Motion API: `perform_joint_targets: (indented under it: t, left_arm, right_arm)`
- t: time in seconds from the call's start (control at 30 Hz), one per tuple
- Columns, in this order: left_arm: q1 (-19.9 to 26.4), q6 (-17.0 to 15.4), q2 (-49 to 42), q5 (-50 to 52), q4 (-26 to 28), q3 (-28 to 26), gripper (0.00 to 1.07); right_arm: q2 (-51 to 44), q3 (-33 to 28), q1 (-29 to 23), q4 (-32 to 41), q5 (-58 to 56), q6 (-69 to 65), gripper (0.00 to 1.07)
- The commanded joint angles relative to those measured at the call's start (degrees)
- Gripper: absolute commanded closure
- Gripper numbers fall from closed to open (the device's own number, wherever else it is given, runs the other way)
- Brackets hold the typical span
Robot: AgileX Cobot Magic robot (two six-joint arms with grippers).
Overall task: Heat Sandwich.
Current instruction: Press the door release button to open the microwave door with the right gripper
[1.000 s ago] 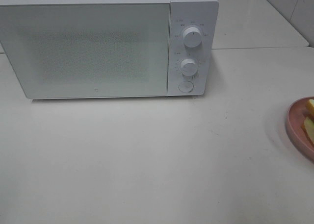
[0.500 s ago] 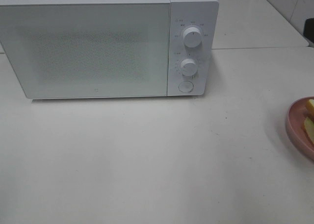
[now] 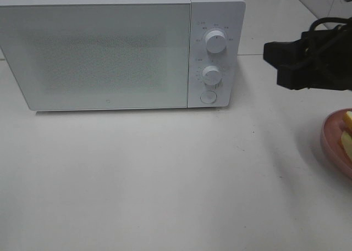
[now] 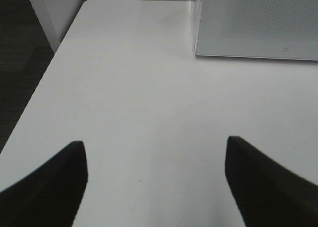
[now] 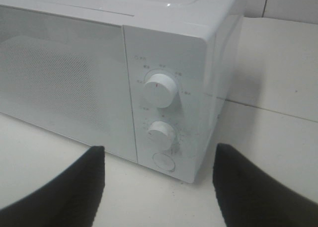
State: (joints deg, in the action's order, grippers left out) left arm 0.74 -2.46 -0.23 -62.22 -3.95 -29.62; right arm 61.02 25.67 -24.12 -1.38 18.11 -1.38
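The sandwich [image 3: 347, 135] lies as pale pieces with yellow edges on a pink plate [image 3: 330, 144], cut off by the right edge of the exterior high view. A white microwave [image 3: 110, 48] stands at the back left with its door shut. My right gripper [image 3: 280, 64] hangs above the table right of the microwave, left of and above the plate. In the right wrist view it [image 5: 159, 187] is open and empty, facing the microwave's knobs [image 5: 159, 90]. My left gripper [image 4: 154, 182] is open and empty over bare table; it is out of the exterior high view.
The microwave panel has two round knobs [image 3: 215, 41] and a round button [image 3: 208, 97]. In the left wrist view the table's edge [image 4: 44, 83] drops to a dark floor, and the microwave's door corner [image 4: 258, 23] shows. A tiled wall stands at the back right.
My right arm has come into the exterior high view from the right edge and now hangs right of the microwave. The sandwich, plate and microwave have not moved.
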Motion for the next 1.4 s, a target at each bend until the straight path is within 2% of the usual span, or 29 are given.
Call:
perform_joint_targets:
  t: [0.03,0.37,0.7,1.07,1.23,1.3,1.4]
  left_arm:
    - [0.1,-0.1,-1.0,1.0,-0.3,0.2,0.33]
    - [0.1,-0.1,-1.0,1.0,-0.3,0.2,0.33]
    - [0.1,-0.1,-1.0,1.0,-0.3,0.2,0.33]
    - [0.1,-0.1,-1.0,1.0,-0.3,0.2,0.33]
    - [0.1,-0.1,-1.0,1.0,-0.3,0.2,0.33]
    - [0.1,-0.1,-1.0,1.0,-0.3,0.2,0.33]
    - [0.1,-0.1,-1.0,1.0,-0.3,0.2,0.33]
  right_arm:
    - [4.4,-0.1,-2.1,-0.2,5.0,-1.8,0.49]
    - [16.3,-0.1,-5.4,0.2,15.7,-7.4,0.58]
    - [26.0,-0.1,-5.4,0.2,26.1,-11.4,0.85]
    - [35.8,-0.1,-5.4,1.8,38.0,-21.5,0.93]
    - [39.8,0.1,-5.4,3.7,41.4,-27.4,1.01]
    - [41.6,0.1,-5.4,4.1,42.9,-28.9,1.07]
    - [42.6,0.1,-5.4,4.7,43.5,-29.6,1.07]
